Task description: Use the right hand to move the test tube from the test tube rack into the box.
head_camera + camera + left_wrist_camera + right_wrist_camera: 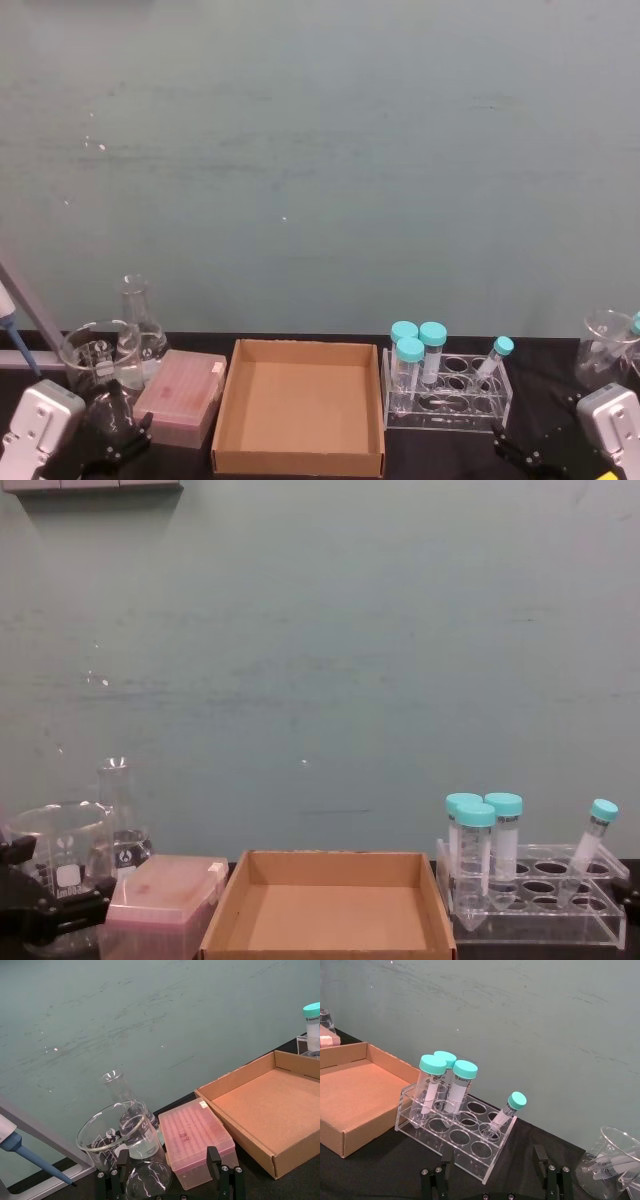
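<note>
The slim test tube (pixel 493 358) with a small teal cap leans in the right end of the clear test tube rack (pixel 470 412), apart from three wider teal-capped tubes (pixel 417 350) at the rack's left end. The right wrist view shows the same test tube (pixel 504 1112) and rack (pixel 470 1146) just ahead of my right gripper (pixel 493 1152), which is open and holds nothing. The brown cardboard box (pixel 300 405) lies left of the rack, with nothing in it. My right gripper (pixel 525 447) sits low by the table's front right. My left gripper (pixel 118 447) rests open at the front left.
A pink lidded plastic box (pixel 182 395) lies left of the cardboard box, with a glass beaker (pixel 98 355) and a flask (pixel 140 315) to its left. A pipette (pixel 30 1155) stands at the far left. Another beaker (pixel 607 345) stands right of the rack. A teal wall closes the back.
</note>
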You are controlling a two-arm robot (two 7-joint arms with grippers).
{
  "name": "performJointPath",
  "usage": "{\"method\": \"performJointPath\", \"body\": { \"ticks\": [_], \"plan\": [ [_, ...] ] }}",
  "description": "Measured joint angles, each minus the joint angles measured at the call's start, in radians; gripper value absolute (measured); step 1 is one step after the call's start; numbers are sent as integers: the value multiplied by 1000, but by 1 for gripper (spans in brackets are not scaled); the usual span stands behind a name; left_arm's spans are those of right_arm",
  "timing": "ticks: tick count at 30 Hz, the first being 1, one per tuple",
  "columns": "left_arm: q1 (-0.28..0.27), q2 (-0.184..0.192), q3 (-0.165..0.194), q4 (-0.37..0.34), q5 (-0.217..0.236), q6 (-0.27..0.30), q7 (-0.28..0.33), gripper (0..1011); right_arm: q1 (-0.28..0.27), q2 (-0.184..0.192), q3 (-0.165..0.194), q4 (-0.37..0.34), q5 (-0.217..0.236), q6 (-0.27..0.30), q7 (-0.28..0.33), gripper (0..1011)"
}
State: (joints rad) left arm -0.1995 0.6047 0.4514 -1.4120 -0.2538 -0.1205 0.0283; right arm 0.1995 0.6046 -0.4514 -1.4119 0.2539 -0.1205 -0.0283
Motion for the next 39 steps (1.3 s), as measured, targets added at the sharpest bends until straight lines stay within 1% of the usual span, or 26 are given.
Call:
{"method": "performJointPath", "body": {
  "ticks": [39],
  "plan": [
    [0, 0, 0, 0, 0, 0, 0, 1000, 0, 0, 0, 0, 0, 0, 0, 1002]
  ]
}}
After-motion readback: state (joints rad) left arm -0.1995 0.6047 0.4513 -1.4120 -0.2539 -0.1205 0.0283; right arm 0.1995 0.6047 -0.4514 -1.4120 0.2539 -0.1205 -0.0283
